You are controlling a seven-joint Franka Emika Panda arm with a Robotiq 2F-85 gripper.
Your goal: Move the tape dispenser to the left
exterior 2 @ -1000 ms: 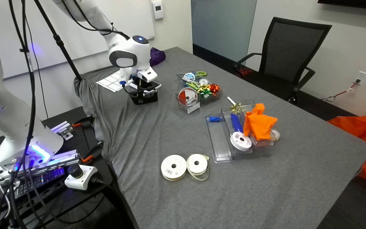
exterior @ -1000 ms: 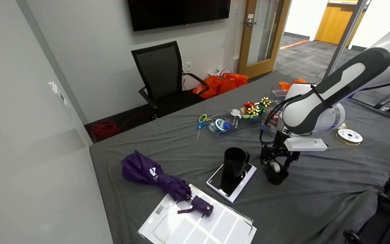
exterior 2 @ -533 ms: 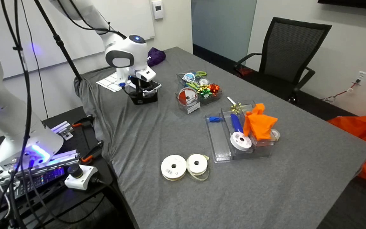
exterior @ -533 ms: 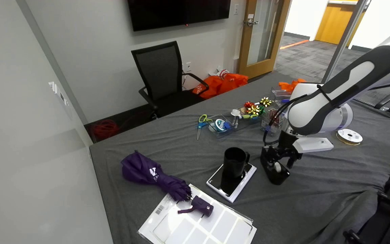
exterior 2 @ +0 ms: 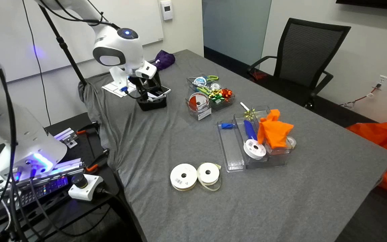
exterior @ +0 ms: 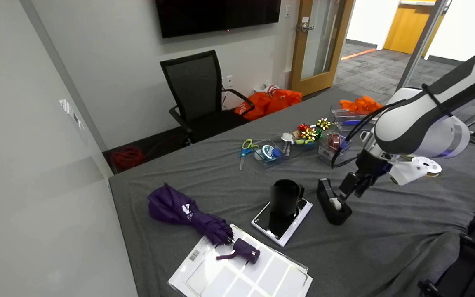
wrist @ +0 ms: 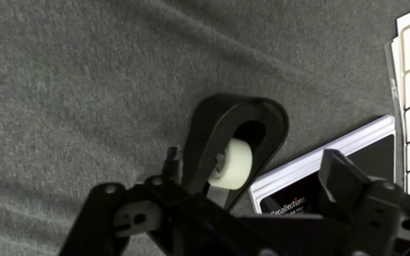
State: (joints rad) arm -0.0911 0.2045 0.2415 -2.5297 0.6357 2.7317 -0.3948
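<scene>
The black tape dispenser [exterior: 336, 215] with a white tape roll stands on the grey cloth, right of the black mug in an exterior view. It also shows in an exterior view [exterior 2: 152, 105], partly behind the gripper. In the wrist view the dispenser [wrist: 205, 124] lies between the spread fingers, nearer the left one; its lower end is hidden by the gripper. My gripper [exterior: 350, 196] is open, empty and tilted, with its fingertips above the dispenser's right side. The wrist view shows the gripper [wrist: 251, 156] wide apart. Whether a finger touches the dispenser cannot be told.
A black mug [exterior: 285, 200] stands on a flat black pad with white border [exterior: 282, 239], close beside the dispenser. A purple umbrella [exterior: 179, 210] lies on label sheets [exterior: 258, 284]. A clear box [exterior 2: 198, 109] and white ribbon spools [exterior 2: 183, 177] are also on the table.
My gripper has moved right and tilted in an exterior view, away from its place over the dispenser, uncovering it. The dispenser has not visibly moved over this time.
</scene>
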